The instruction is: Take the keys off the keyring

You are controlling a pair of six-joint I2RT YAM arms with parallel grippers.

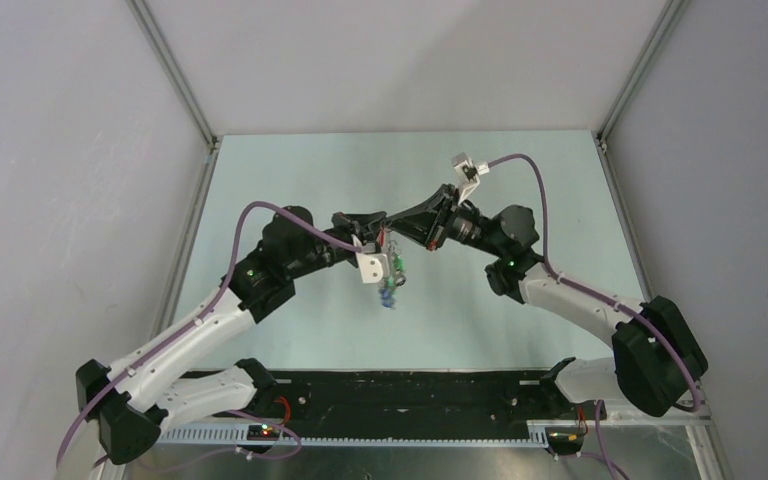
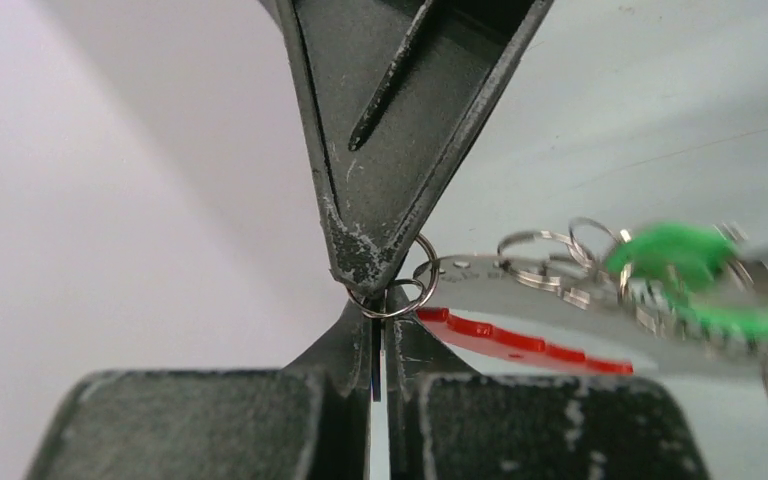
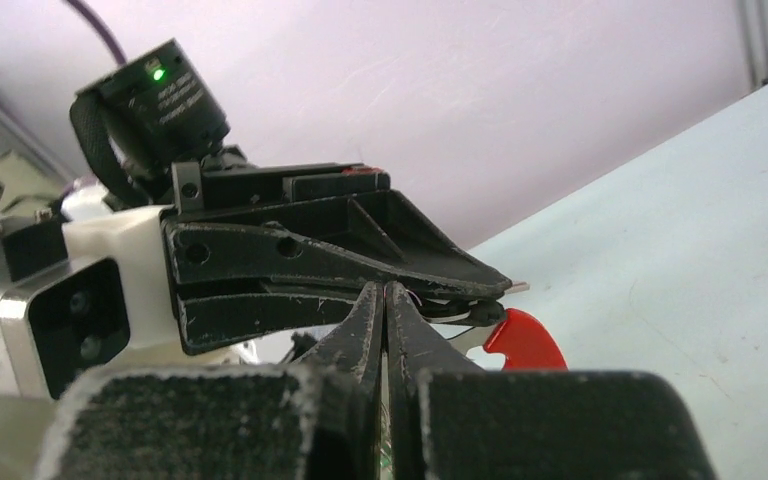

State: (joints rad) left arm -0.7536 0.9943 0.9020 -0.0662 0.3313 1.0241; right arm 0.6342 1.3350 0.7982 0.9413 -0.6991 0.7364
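Observation:
Both grippers meet in mid-air above the table's middle. My left gripper (image 2: 382,312) is shut on a small silver split ring (image 2: 412,300) at the end of the bunch. My right gripper (image 3: 385,292) is shut, its tips (image 2: 364,262) pinching the same ring from above. The red keyring (image 2: 520,345) runs off to the right of the ring and also shows in the right wrist view (image 3: 526,342). The keys (image 1: 390,282), silver with green and blue tags, hang below the jaws. A green tag (image 2: 672,256) and more silver rings sit close by.
The pale green table (image 1: 520,330) lies below the hanging bunch. Grey enclosure walls (image 1: 60,200) stand left, right and behind. A black base strip (image 1: 410,395) runs along the near edge between the arm bases.

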